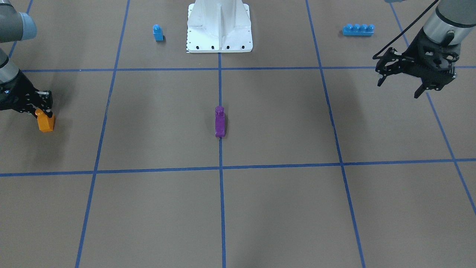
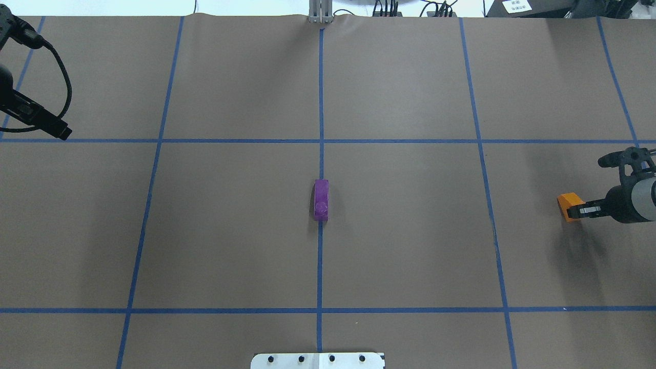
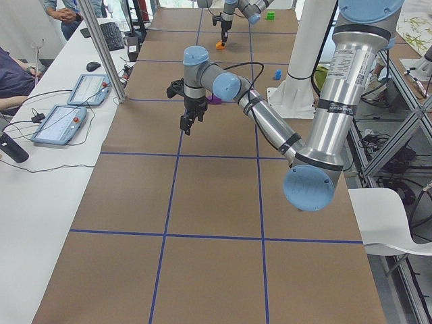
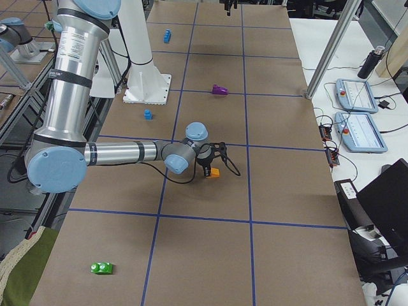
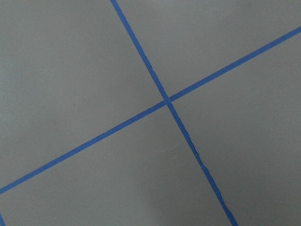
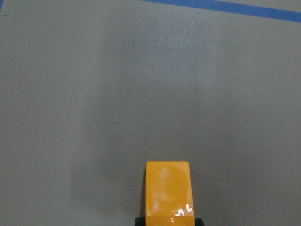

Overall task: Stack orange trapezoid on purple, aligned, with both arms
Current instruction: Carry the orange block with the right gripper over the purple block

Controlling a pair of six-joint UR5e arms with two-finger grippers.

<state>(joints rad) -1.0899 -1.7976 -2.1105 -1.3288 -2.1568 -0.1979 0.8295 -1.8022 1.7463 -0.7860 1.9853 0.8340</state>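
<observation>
The purple block lies on the centre tape line, and also shows in the overhead view. My right gripper is shut on the orange trapezoid far to the right of the purple block, low over the table. The orange block also shows in the overhead view and at the bottom of the right wrist view. My left gripper is open and empty, hanging above the table far to the left of the purple block. The left wrist view shows only paper and tape.
A small blue one-stud block and a long blue four-stud brick stand near the white base pedestal. A green block lies at the table's right end. Operators' tablets sit on a side bench.
</observation>
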